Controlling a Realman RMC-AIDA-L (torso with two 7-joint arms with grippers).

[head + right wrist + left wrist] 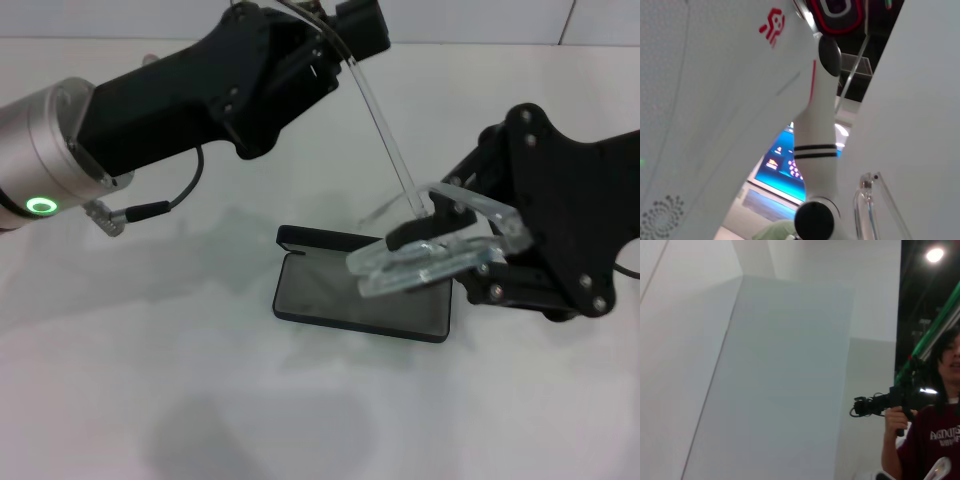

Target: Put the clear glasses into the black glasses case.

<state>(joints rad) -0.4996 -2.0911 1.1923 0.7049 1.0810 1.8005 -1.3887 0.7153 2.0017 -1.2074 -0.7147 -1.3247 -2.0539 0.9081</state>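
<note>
Lying open on the white table [120, 400], near the middle of the head view, the black glasses case [350, 300], with its grey lining facing up and its short rear wall standing along the far edge. Hovering well above the right end of that case, the clear glasses [430, 262], with the wraparound lens tilted over the lining and apparently not resting in it. Reaching in from the right, the right gripper [425, 235], with its fingers pinching the lens at its upper edge. Rising steeply from the lens toward the upper left, one clear arm of the glasses, with its far end meeting the left gripper [335, 35] high above the table. Gripping that arm tip or merely touching it, impossible to say, since the left jaws are hidden behind the wrist body. Showing in the right wrist view, a clear piece of the glasses [872, 207] against a white robot body [740, 100]. Standing at the edge of the left wrist view, a person in a dark red shirt [935, 440] holding a camera [890, 400].
</note>
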